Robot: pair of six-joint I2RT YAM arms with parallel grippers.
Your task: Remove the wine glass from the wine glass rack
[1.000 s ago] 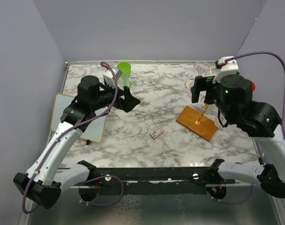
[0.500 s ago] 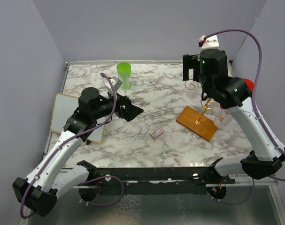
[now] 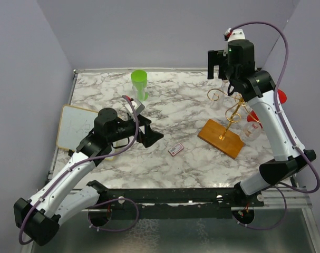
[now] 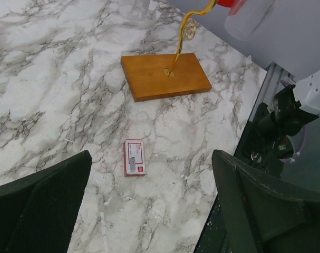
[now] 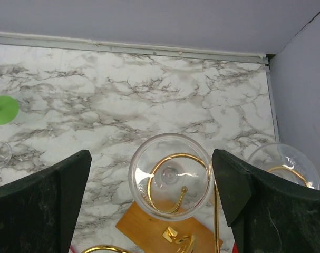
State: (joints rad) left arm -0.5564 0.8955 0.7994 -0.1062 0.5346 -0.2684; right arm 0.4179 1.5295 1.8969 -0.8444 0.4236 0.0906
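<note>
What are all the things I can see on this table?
table: one, white and grey marble, under everything
green cup: one, green, far side, left of the middle
white board: one, white, lying flat at the left edge
small card: one, red and white, lying flat near the middle
wine glass rack: one, gold wire on a brown wooden base, right side
wine glasses: two that I can tell, clear, hanging on the rack
left gripper: one, black, open, over the table left of the card
right gripper: one, black, open, high above the rack
</note>
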